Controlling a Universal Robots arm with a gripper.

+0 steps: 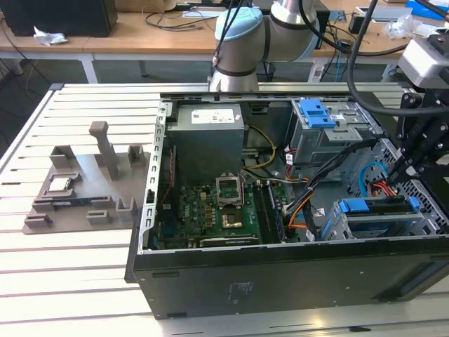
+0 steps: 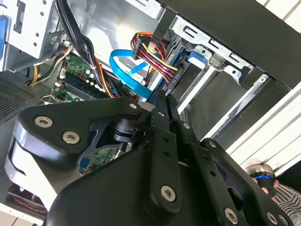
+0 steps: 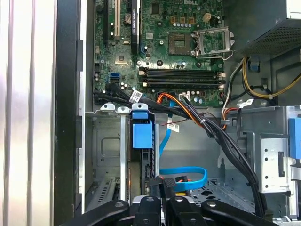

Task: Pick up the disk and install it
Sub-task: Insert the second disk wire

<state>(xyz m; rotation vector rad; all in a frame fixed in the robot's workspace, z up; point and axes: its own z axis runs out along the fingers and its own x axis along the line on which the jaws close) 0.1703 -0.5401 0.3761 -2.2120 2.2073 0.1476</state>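
Observation:
The disk (image 1: 375, 208) sits on edge in the lower drive bay of the open computer case (image 1: 280, 281), its blue bracket (image 3: 142, 133) showing along its top. In the first wrist view its dark edge (image 3: 146, 165) runs down into the slot. My black gripper (image 1: 401, 170) hangs just above the disk's cable end, fingers nearly closed, most likely with something thin between them. In both wrist views the fingertips (image 3: 162, 182) are next to the blue data cable (image 3: 188, 172) and the red and yellow power plug (image 2: 153, 54).
A motherboard (image 1: 210, 214) with an open processor socket lies inside the case, beside a grey power-supply box (image 1: 208, 137). A second blue-handled drive cage (image 1: 319, 116) stands at the back. Black cable bundles (image 3: 225, 141) cross the bay. A grey fixture (image 1: 84, 186) sits at the exterior view's left.

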